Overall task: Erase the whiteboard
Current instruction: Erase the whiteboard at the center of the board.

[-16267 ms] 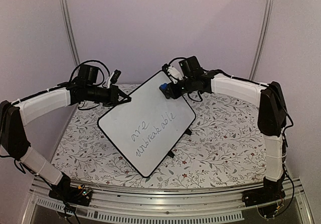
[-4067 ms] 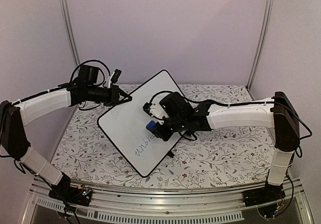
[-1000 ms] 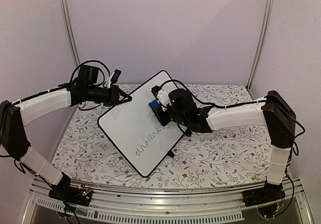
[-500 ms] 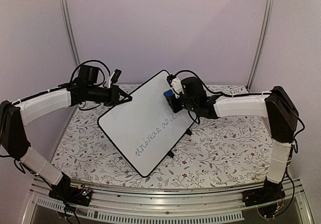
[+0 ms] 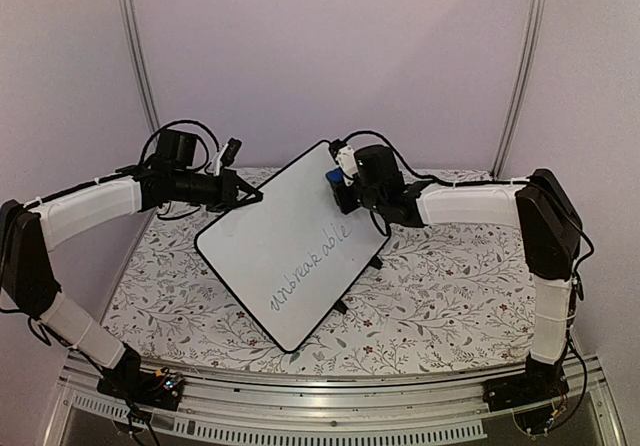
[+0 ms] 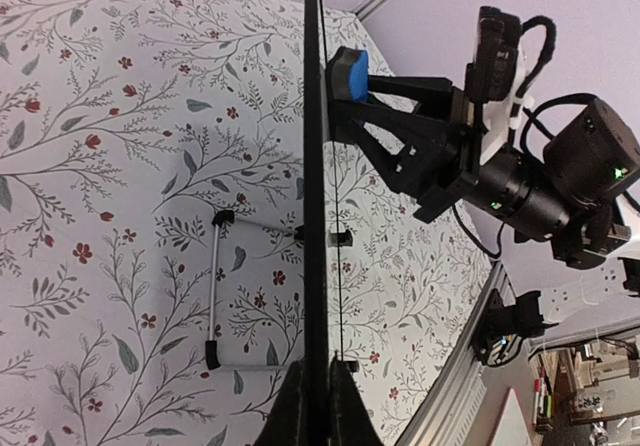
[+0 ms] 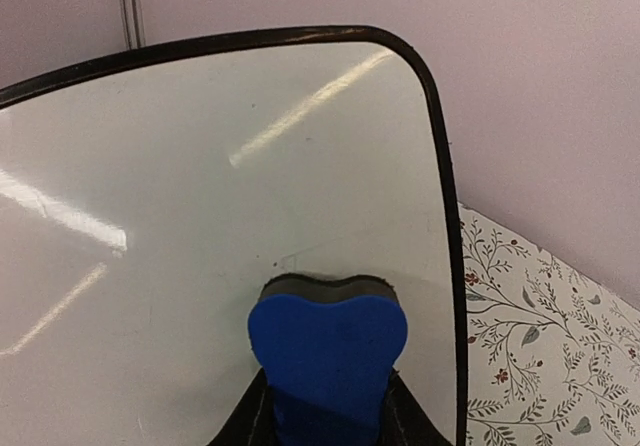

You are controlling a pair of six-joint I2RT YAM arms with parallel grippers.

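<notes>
The whiteboard (image 5: 270,236) stands tilted on the table, with the dark word "unbreakable" (image 5: 308,266) across its lower half. My left gripper (image 5: 255,198) is shut on its upper left rim. In the left wrist view the board is a black edge-on line (image 6: 316,166) pinched between my fingertips (image 6: 316,374). My right gripper (image 5: 338,184) is shut on a blue eraser (image 5: 333,175). The eraser's dark felt presses on the board's bare upper right corner. In the right wrist view the eraser (image 7: 328,338) fills the jaws (image 7: 328,411), over clean white board (image 7: 200,166).
A floral cloth (image 5: 450,286) covers the table. Behind the board, its wire stand (image 6: 213,286) rests on the cloth, and black clip feet (image 5: 374,262) show at its lower right edge. An aluminium rail (image 5: 330,406) runs along the front, with walls close behind.
My right gripper has carried the eraser up and to the right, from the board's middle to its upper right corner. The left arm and the board have not moved.
</notes>
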